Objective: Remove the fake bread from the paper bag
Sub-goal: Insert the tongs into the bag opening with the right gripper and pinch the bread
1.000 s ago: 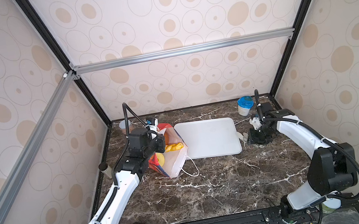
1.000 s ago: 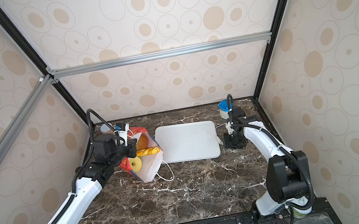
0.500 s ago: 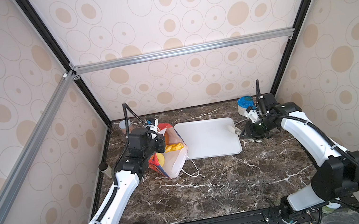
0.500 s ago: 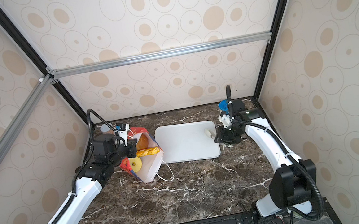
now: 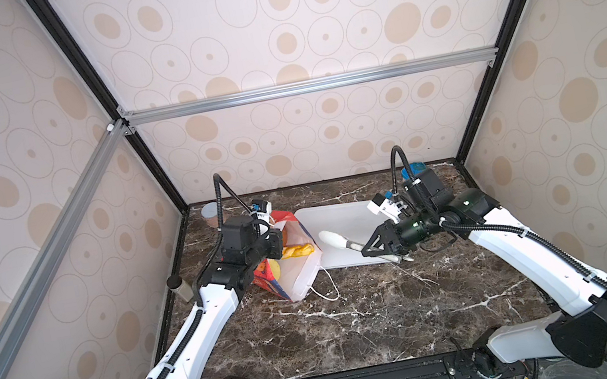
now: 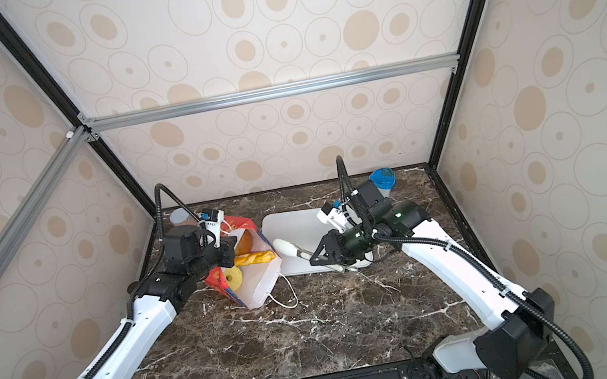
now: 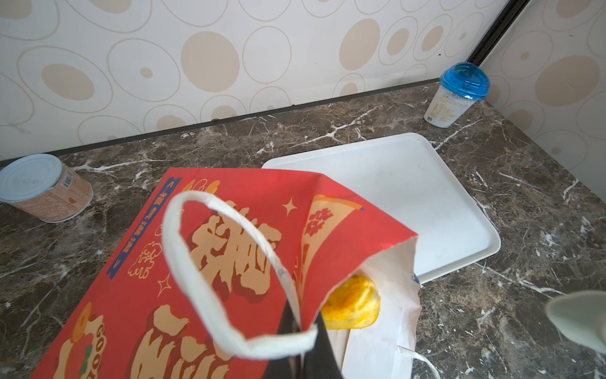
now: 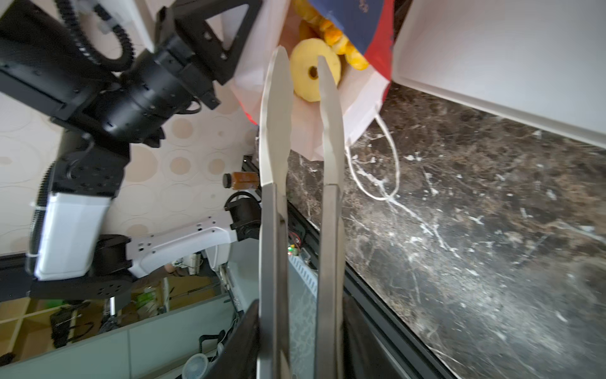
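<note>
The red paper bag (image 5: 296,274) (image 6: 257,291) lies tilted on the marble, its white mouth facing the tray. Inside it I see fake bread: a twisted braid (image 5: 298,250) (image 6: 254,257), a yellow ring (image 6: 234,278) (image 8: 314,73) and an orange-brown bun (image 7: 352,303). My left gripper (image 5: 275,242) (image 7: 300,325) is shut on the bag's upper rim by the string handle (image 7: 196,272). Shut on metal tongs (image 5: 333,238) (image 8: 275,131), my right gripper (image 5: 369,248) (image 8: 300,328) hovers over the tray. The tong tips stand slightly apart, empty, just short of the bag's mouth.
A flat white tray (image 5: 344,215) (image 7: 393,183) lies right of the bag. A blue-lidded cup (image 6: 383,178) (image 7: 459,92) stands at the back right corner, a can (image 5: 210,213) (image 7: 42,187) at the back left, and a small brown bottle (image 5: 180,288) by the left wall.
My right arm has swung left from beside the tray, carrying the tongs over the tray toward the bag's mouth. The left arm and the bag have stayed put.
</note>
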Robot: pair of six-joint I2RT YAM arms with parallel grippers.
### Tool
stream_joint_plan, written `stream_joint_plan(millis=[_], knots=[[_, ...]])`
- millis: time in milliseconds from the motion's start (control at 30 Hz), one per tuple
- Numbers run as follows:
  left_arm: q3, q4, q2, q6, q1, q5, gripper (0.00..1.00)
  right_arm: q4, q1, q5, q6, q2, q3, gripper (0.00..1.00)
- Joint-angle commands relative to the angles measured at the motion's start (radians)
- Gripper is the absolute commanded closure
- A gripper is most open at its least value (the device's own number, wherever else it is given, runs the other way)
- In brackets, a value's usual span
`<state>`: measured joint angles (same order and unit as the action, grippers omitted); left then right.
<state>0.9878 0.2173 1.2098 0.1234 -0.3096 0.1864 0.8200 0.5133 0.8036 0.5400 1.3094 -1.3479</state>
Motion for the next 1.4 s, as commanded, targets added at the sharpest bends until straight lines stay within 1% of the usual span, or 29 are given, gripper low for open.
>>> stream_joint_plan(millis=[0, 67, 233, 367, 500, 767, 1067, 1367], knots=[[0.034, -0.053, 0.006, 0.016, -0.001, 0.015, 1.00, -0.241, 0.049, 0.098, 0.203, -0.011, 0.079, 0.62], [0.031, -0.061, 0.008, 0.016, 0.000, 0.021, 1.00, -0.351, 0.074, 0.112, 0.279, 0.011, 0.127, 0.62], [0.023, -0.080, 0.008, 0.013, -0.005, 0.028, 1.00, -0.478, 0.125, 0.132, 0.357, 0.083, 0.156, 0.61], [0.014, -0.090, 0.006, 0.010, -0.006, 0.034, 1.00, -0.587, 0.131, 0.124, 0.429, 0.111, 0.216, 0.58], [0.002, -0.095, 0.002, 0.013, -0.008, 0.035, 1.00, -0.644, 0.131, 0.112, 0.467, 0.149, 0.244, 0.56], [-0.012, -0.097, -0.017, 0.009, -0.009, 0.030, 1.00, -0.688, 0.095, 0.087, 0.497, 0.197, 0.267, 0.54], [-0.015, -0.110, -0.011, 0.013, -0.009, 0.033, 1.00, -0.683, 0.076, 0.102, 0.499, 0.207, 0.286, 0.50], [-0.014, -0.110, -0.012, 0.013, -0.010, 0.032, 1.00, -0.717, 0.049, 0.099, 0.509, 0.217, 0.335, 0.49]])
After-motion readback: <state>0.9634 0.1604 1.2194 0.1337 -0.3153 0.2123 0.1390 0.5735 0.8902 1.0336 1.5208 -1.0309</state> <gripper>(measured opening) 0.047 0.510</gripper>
